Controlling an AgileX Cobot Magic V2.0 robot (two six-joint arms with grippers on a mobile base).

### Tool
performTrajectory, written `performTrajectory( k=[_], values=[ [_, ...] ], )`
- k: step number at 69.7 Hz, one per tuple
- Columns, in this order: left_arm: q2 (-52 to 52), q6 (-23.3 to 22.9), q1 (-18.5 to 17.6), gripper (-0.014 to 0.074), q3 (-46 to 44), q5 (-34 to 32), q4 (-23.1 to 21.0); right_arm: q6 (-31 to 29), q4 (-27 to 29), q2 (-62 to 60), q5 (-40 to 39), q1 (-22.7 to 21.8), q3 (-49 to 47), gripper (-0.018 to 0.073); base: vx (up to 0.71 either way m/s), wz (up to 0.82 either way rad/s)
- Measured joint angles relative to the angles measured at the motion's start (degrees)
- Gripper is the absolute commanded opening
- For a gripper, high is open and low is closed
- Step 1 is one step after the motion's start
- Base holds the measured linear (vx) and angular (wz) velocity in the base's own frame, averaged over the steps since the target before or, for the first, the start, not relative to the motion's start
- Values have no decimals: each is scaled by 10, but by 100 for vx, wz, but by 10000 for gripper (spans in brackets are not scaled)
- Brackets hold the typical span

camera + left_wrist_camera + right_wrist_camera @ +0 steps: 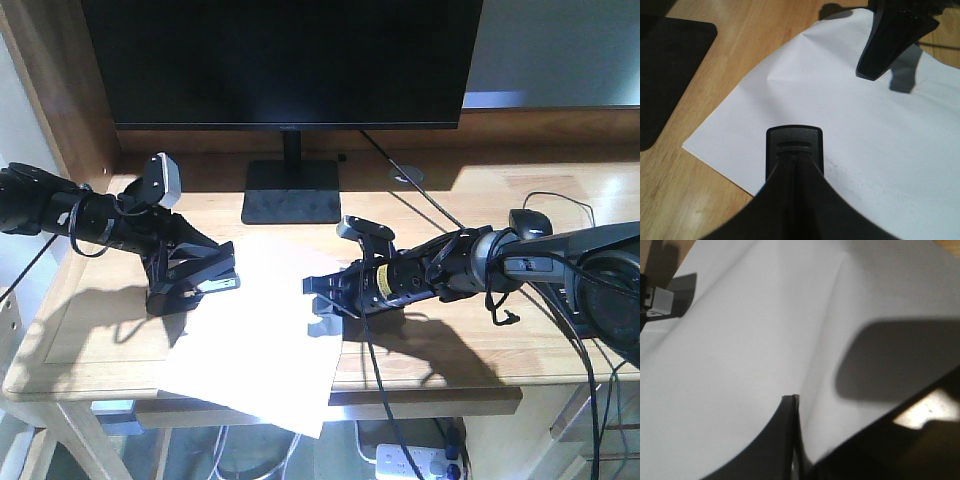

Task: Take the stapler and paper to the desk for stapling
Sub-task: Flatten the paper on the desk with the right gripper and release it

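Paper (250,340) lies across the front of the table (450,355), its nearest corner overhanging the rounded front edge. That corner is unsupported and could sag or slide.

The right gripper (325,305) is set low at the sheet's right edge. Its wrist view shows the sheet running into the slit between the jaws, so they appear closed on the paper, judged to be steadying it for stapling. A shallow crease runs across the sheet.

At the left edge, the left gripper (200,280) has its jaws clamped on the stapler (222,278), its silver part turned toward the sheet. The stapler's nose sits over the paper's left margin, apparently lined up for a staple. Whether the sheet is inside the stapler's mouth cannot be told.

Behind, the monitor stand (292,205) sits apart from both arms. A cable (420,215) and a black mouse (530,222) lie close to the right arm, and the cable could snag.
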Motion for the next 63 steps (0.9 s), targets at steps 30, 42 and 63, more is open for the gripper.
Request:
performTrajectory(
  k=[30, 42, 63],
  values=[
    [0, 0, 0, -7, 0, 0, 0, 0, -2, 8, 19, 0, -46, 45, 0, 0],
    [0, 0, 0, -7, 0, 0, 0, 0, -2, 31, -22, 0, -74, 51, 0, 0],
    [0, 0, 0, -7, 0, 0, 0, 0, -7, 55, -72, 0, -93, 121, 0, 0]
  ],
)
